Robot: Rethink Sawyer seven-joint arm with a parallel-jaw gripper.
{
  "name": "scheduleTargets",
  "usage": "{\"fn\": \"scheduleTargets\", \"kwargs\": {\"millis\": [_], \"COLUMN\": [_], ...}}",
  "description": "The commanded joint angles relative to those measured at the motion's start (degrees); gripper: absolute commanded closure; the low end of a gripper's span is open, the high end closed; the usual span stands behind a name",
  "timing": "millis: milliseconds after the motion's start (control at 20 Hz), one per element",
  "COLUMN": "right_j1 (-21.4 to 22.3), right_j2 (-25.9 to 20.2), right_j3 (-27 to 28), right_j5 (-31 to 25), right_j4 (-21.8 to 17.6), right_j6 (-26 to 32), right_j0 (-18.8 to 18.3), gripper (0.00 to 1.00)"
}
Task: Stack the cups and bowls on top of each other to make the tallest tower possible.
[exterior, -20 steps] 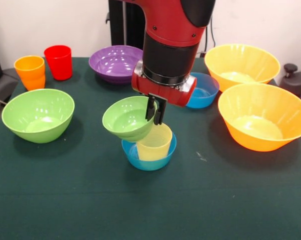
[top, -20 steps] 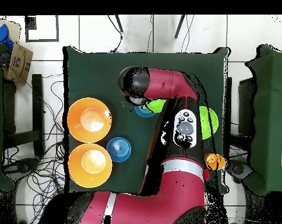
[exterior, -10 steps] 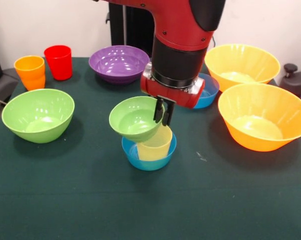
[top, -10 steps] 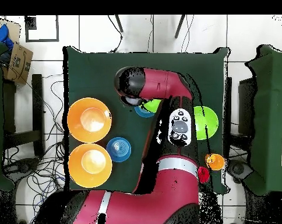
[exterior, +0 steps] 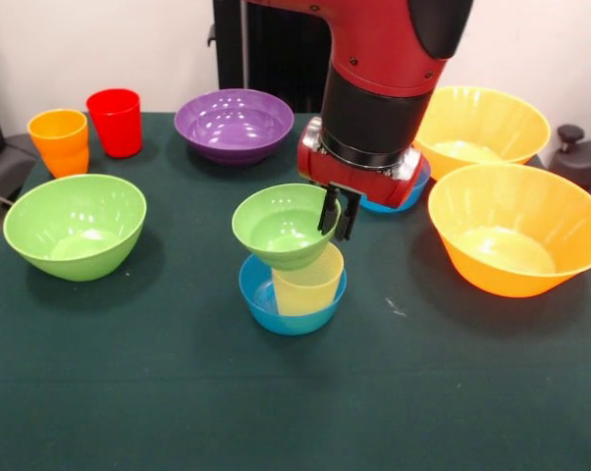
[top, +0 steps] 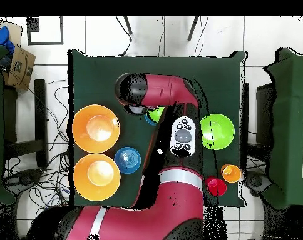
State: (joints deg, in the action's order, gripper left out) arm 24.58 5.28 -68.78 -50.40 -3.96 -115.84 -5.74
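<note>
My gripper (exterior: 337,214) is shut on the right rim of the small green bowl (exterior: 284,224) and holds it nearly level. The bowl hangs just over the pale yellow cup (exterior: 307,282), a little left of the cup's centre. That cup stands upright inside a small blue bowl (exterior: 276,299) on the green table. Whether the green bowl touches the cup's rim I cannot tell. In the overhead view the arm hides the gripper, and only part of the small green bowl (top: 156,114) shows beside it.
A large green bowl (exterior: 75,224) sits at the left, with the orange cup (exterior: 59,140) and red cup (exterior: 115,121) behind it. The purple bowl (exterior: 233,123) is at the back. Two big orange bowls (exterior: 475,123) (exterior: 516,226) and a second blue bowl (exterior: 389,204) are on the right.
The gripper has carried the small green bowl rightward in the front view, from over the yellow cup's left side to more nearly over its centre, and the bowl is less tilted.
</note>
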Motion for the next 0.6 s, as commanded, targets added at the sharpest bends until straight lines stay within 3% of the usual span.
{"fn": "scheduleTargets", "kwargs": {"millis": [50,600], "right_j1": [-1.21,-2.09], "right_j2": [-1.81,-0.84], "right_j3": [-0.21,0.22], "right_j5": [-2.74,-1.2], "right_j4": [0.78,1.38], "right_j6": [-7.71,-8.14], "right_j0": [1.98,2.98], "gripper": [1.0,1.0]}}
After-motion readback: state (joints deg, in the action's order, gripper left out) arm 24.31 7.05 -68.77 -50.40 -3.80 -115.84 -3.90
